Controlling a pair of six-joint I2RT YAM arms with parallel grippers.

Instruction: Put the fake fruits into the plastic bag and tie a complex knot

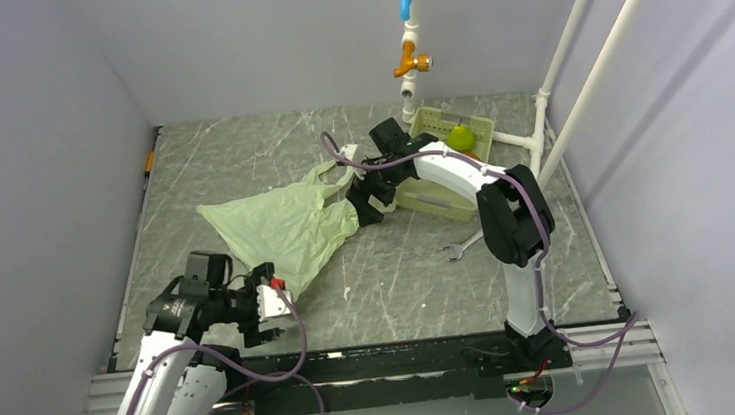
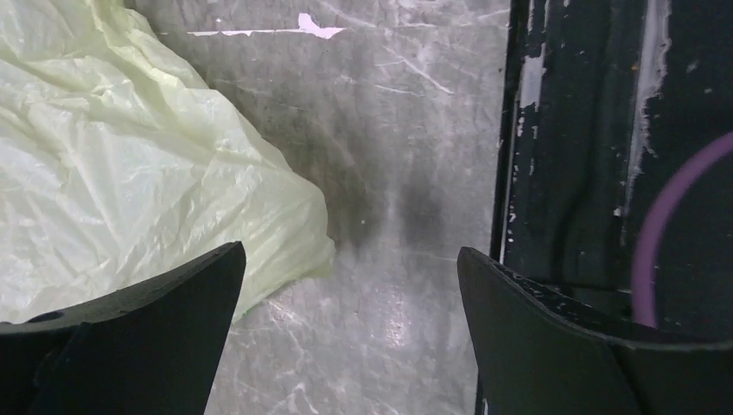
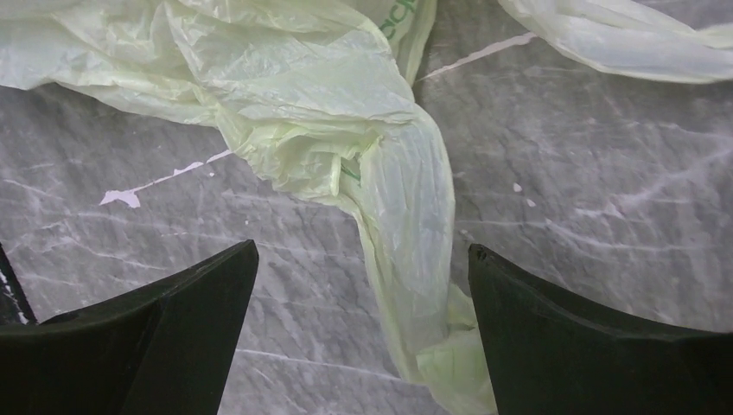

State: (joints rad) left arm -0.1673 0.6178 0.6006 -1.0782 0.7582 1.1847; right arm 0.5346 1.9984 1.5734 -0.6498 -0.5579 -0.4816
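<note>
start with the containers: far right on the table (image 1: 390, 286), your slotted pale green basket (image 1: 482, 127) has one round lime-green fruit (image 1: 461, 137) sitting in it. the near part of that basket lies partly under the right arm, and what it holds cannot be told from here. the plastic bag (image 1: 285, 225) is spread flat and crumpled left of centre, its handles pointing toward the far right and its closed end toward the near left. the film is too wrinkled to show what is inside.

now your tools. your right gripper (image 1: 363, 203) hangs low at the handle end with its fingers spread wide and released. in its wrist view a twisted handle loop (image 3: 406, 225) runs down through the gap of the right gripper (image 3: 363, 251), close by one finger but not pinched.

your left gripper (image 1: 270, 311) sits at the near-left edge, also wide apart and holding nothing. through its camera the left gripper (image 2: 350, 259) frames bare marble, with the bag's near corner (image 2: 285, 233) just beside one finger. a steel wrench (image 1: 462, 247) lies right of centre, well apart from both.
</note>
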